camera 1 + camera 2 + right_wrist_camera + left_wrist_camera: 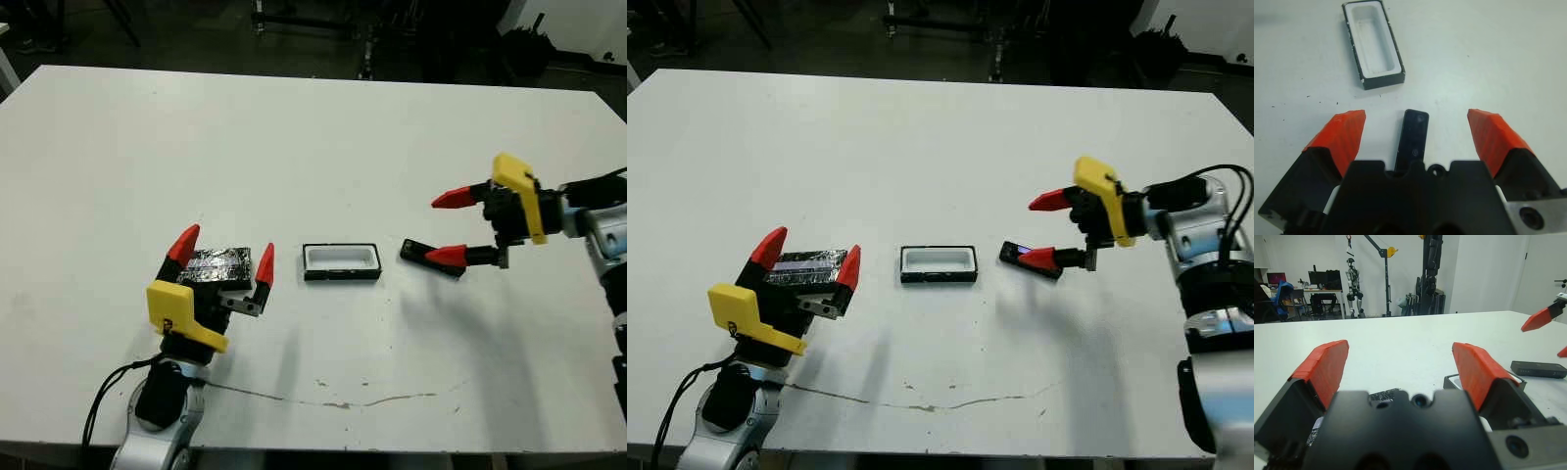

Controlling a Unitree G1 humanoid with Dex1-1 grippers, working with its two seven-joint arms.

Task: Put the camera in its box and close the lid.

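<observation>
Left jaws (222,257) apart over crinkly lid (217,265); right jaws (1415,132) apart astride flat black camera (1414,138).

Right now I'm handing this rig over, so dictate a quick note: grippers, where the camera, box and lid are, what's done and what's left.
Left gripper: jaws open, held level well above the lid, which lies flat on the table at the robot's left.
Right gripper: jaws open, positioned over the camera, not gripping it.
Box: open and empty, in the middle between lid and camera.
Done: nothing placed yet; only the right arm is lined up on its item.
Left: grasp the camera, set it in the box, then pick up the lid and close the box.
</observation>
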